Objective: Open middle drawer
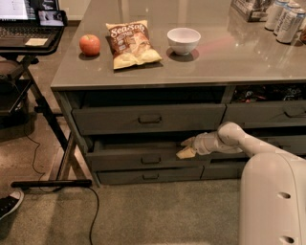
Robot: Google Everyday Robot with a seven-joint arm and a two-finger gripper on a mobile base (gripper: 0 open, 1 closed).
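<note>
Grey middle drawer point(143, 160) is sitting slightly pulled out; the gripper point(185, 147) is resting at its upper right edge, fingers point(184, 153) slightly parted.

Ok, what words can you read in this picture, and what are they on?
"Sea Salt": on the brown and yellow crinkly snack bag lying on the grey counter.
Silver drink cans at the counter's back right: print too blurred to read.
Laptop screen at the far left: too small to read.
No writing shows on the dark grey middle drawer or on the beige gripper at its top edge.
</note>
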